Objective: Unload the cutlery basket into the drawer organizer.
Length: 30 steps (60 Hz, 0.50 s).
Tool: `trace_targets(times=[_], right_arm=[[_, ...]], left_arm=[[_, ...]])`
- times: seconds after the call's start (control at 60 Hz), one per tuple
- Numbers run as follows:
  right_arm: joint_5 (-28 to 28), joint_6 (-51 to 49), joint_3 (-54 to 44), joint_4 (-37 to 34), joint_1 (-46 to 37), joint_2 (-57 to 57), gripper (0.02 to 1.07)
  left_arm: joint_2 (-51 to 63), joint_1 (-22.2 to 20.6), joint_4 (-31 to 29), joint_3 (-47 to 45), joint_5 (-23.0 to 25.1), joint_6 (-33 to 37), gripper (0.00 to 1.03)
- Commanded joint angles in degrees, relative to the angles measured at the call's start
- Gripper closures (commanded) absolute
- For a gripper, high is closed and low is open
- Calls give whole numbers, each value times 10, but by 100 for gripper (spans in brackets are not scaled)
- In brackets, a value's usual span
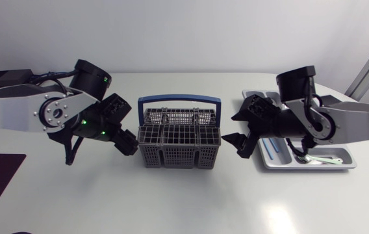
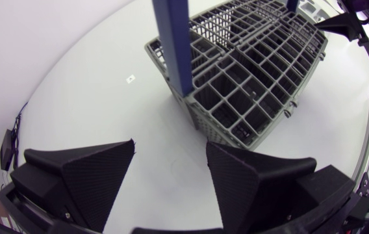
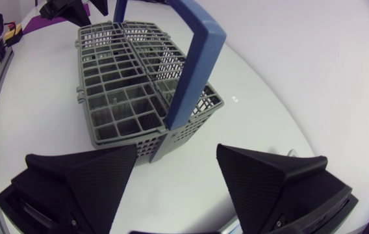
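Fingers (image 2: pixel 87 175) of the left gripper (image 1: pixel 127 142) stand apart and empty just beside one end of the cutlery basket (image 1: pixel 179 146). The right gripper (image 1: pixel 236 142) is likewise spread and empty at the other end. The basket sits mid-way along the counter (image 1: pixel 184 201), with the drawer organizer (image 1: pixel 282 166) near it under the right arm and a spoon (image 1: pixel 319 159) inside. The risk, as I judge it, is either arm nudging the light basket or snagging its blue handle (image 1: pixel 179 99). The cells look empty, though deep corners are shadowed — and the arm hides much of the organizer.

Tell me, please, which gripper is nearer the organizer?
The right gripper, between basket and organizer; the left gripper sits on the basket's far side.
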Motion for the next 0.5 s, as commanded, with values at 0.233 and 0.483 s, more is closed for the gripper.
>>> trace_targets(times=[0.233,0.483], right_arm=[[1,-4,-67,-5,-67,-148,7],[-8,6,-110,-6,-142,-250,7]], left_arm=[[-123,50,-11,-22,6,4,5],[-216,87,-8,-48,6,-4,5]])
